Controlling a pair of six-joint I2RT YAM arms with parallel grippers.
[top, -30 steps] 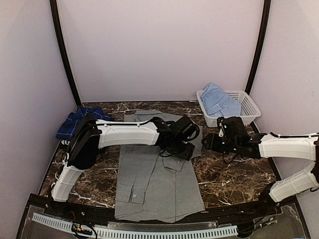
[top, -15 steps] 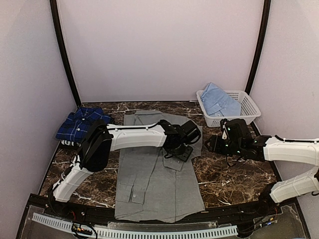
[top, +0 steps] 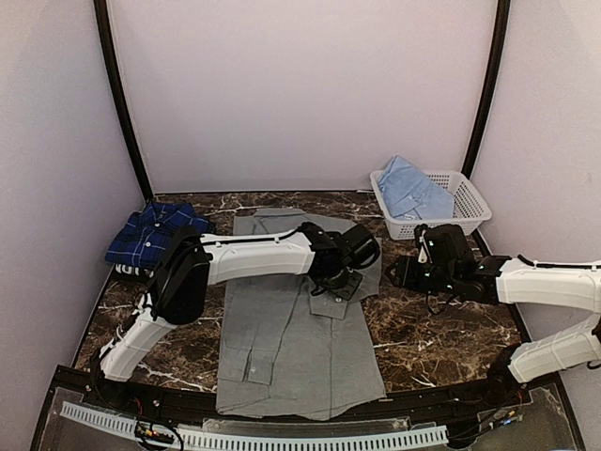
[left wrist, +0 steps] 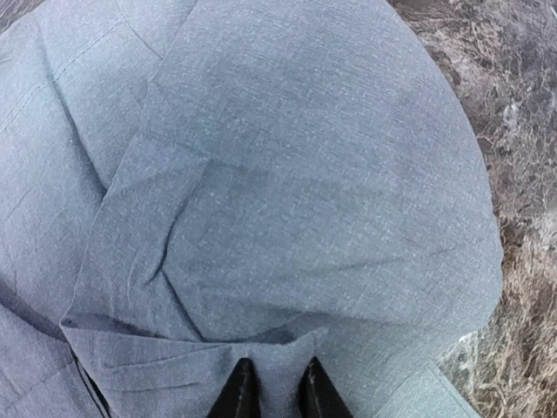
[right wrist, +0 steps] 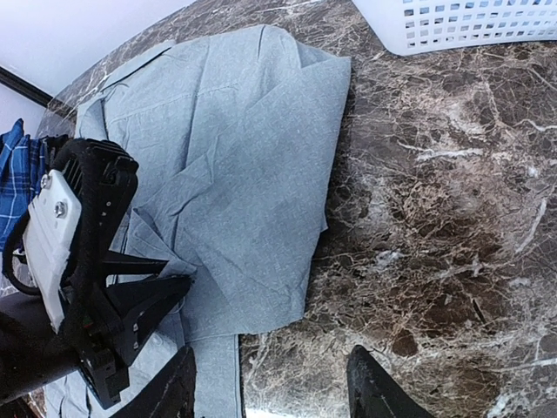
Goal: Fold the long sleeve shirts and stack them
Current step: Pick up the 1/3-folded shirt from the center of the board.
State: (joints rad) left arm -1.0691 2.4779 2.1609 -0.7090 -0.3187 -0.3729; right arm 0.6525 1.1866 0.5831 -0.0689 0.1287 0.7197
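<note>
The plain grey shirt lies flat in the middle of the marble table, its right part folded inward. My left gripper reaches over that folded part. In the left wrist view its gripper is closing on a small ridge of grey shirt bunched between the fingers. My right gripper hovers open just right of the shirt; in the right wrist view the gripper spans the grey shirt's lower right edge and bare marble. The navy plaid shirt lies folded at the far left. The light blue shirt lies in the basket.
A white lattice basket stands at the back right corner, and its wall shows at the top of the right wrist view. Black frame posts and pale walls close in the table. Bare marble lies right of the grey shirt.
The left gripper's jaws are closing onto a fold of the grey shirt. The right arm drew back slightly to the right, still open.
</note>
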